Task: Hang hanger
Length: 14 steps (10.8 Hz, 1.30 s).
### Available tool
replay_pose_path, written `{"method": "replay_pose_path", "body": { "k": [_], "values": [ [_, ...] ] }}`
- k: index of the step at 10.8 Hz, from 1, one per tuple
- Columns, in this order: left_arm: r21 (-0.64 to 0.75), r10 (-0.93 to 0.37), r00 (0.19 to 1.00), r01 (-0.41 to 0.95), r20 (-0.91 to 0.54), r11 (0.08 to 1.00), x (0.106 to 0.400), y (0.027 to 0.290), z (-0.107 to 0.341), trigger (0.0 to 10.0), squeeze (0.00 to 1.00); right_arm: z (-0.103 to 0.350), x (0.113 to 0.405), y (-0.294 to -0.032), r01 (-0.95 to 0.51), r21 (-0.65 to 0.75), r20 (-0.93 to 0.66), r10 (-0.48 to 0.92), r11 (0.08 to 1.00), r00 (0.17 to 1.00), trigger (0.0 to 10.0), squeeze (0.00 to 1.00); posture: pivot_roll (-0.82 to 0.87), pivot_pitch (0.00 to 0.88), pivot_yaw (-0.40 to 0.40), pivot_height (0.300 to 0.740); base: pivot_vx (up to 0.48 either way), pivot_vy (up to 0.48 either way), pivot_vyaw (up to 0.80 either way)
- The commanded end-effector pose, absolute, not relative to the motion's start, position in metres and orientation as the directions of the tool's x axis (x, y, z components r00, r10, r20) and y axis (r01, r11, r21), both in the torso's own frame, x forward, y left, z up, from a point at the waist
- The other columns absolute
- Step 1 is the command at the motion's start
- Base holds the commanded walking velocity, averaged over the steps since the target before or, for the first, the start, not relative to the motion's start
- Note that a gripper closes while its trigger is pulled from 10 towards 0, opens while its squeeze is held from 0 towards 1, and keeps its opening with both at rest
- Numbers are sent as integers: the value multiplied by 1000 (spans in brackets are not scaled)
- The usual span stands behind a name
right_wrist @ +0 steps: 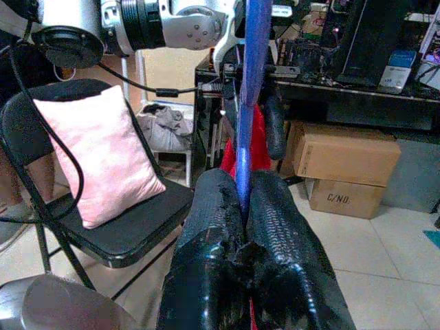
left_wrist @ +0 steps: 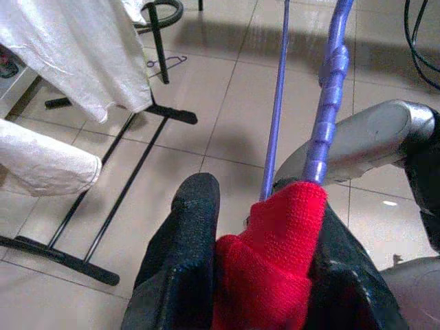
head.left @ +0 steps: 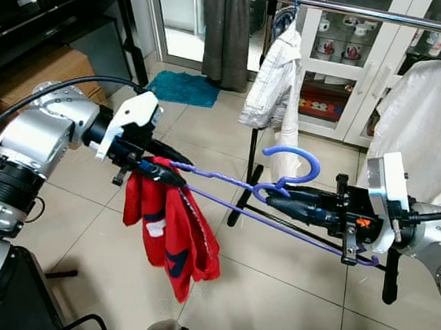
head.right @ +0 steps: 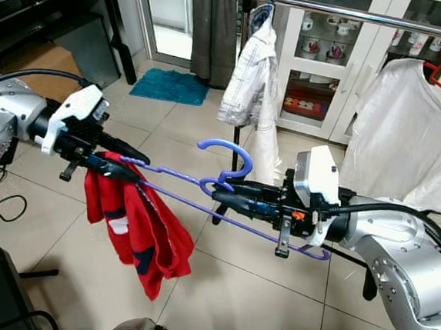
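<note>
A purple plastic hanger (head.left: 280, 187) is held level between both arms, its hook curling upward. A red garment (head.left: 170, 234) with a dark print hangs from the hanger's left end. My left gripper (head.left: 165, 174) is open around that end, the red cloth (left_wrist: 268, 254) and the hanger arm between its fingers. My right gripper (head.left: 276, 197) is shut on the hanger neck just below the hook; in the right wrist view its fingers (right_wrist: 275, 227) clamp the purple bar (right_wrist: 251, 82). The clothes rail (head.left: 373, 12) runs across the top, well above and beyond the hook.
A white checked shirt (head.left: 278, 85) hangs on the rail at its left end, a white T-shirt (head.left: 424, 129) on a red hanger at its right. The rack's black legs (head.left: 246, 183) stand on the tiled floor. A folding chair with a pink pillow (right_wrist: 96, 161) is to my left.
</note>
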State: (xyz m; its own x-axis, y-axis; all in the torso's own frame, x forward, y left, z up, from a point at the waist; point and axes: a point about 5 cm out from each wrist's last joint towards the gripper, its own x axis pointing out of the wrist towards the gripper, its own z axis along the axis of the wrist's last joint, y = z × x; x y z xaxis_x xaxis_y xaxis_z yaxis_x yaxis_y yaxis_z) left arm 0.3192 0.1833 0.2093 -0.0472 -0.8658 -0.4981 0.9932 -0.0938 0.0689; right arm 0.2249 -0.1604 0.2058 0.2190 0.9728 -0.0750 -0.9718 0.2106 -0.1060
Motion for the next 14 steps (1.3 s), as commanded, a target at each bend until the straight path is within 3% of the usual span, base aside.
{"method": "replay_pose_path", "body": {
  "k": [1, 4, 5, 7, 8, 11, 14],
  "values": [
    [91, -864, -32, 992, -502, -90, 319, 183, 210, 10000, 0, 212, 223, -155, -974, -144, -59, 981, 175, 185, 0, 0, -98, 0, 90, 740, 0, 0, 0],
    [110, -871, -12, 991, -491, -76, 323, 178, 209, 10000, 0, 211, 224, -153, -975, -144, -63, 981, 171, 181, 0, 0, -98, 0, 91, 740, 0, 0, 0],
    [115, -873, -10, 990, -488, -76, 325, 174, 210, 10000, 0, 210, 223, -151, -975, -144, -66, 982, 167, 178, 941, 0, -98, 0, 92, 740, 0, 0, 0],
    [129, -882, -8, 989, -471, -78, 328, 167, 212, 10000, 0, 209, 223, -150, -976, -143, -68, 982, 164, 175, 745, 0, -97, 0, 91, 740, 0, 0, 0],
    [149, -895, -11, 985, -446, -87, 332, 154, 215, 10000, 0, 208, 224, -147, -978, -140, -69, 984, 156, 167, 0, 0, -97, 0, 91, 740, 0, 0, 0],
    [184, -919, -50, 974, -390, -132, 337, 124, 224, 10000, 0, 203, 222, -141, -982, -121, -74, 985, 144, 154, 0, 0, -102, 0, 96, 740, 0, 0, 0],
    [191, -956, -105, 968, -274, -161, 332, 121, 249, 10000, 0, 200, 221, -143, -982, -115, -91, 983, 151, 162, 0, 0, -106, 0, 99, 740, 0, 0, 0]
  ]
}}
